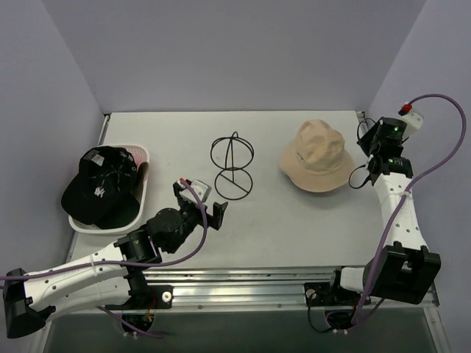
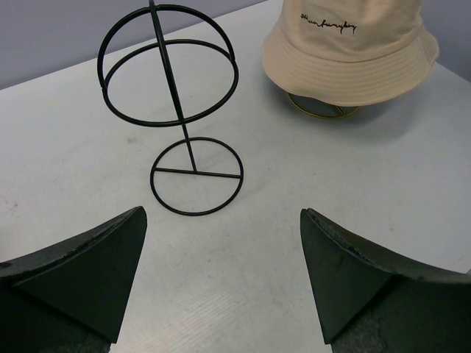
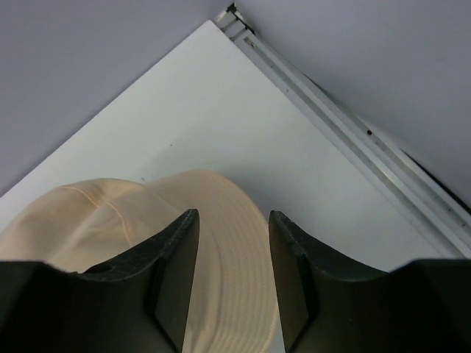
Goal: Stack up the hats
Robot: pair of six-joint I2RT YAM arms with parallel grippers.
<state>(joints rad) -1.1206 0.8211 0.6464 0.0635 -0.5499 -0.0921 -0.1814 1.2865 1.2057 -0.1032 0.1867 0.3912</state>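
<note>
- On the beige bucket hat (image 1: 318,156): sits far right on the bench (image 1: 294,228), alone, crown up, over a brass-coloured ring (image 2: 320,110) glimpsed under the brim.
- On the black cap (image 1: 99,184): lies in the white basket (image 1: 88,226) at the left edge, piled over a pink hat (image 1: 137,153) seen only as a sliver. Well apart from the beige one.
- On the right pincer (image 3: 233,217): reaches for the right brim of the beige hat, jaws partly apart and still short of it.
- On the left pincer (image 2: 222,213): hovers high over bare bench near the middle, jaws spread wide, holding nothing, facing the black wire frame (image 1: 232,163).
- On progress: looks early. Counts as done, at most, the cap resting on the pink hat in the basket. No single pile of all the hats yet.
- Left to do, as a judgement: secure the beige hat, carry it left to the others, set it on top. Possibly also deal with further hats hidden in the basket, number impossible to tell.
</note>
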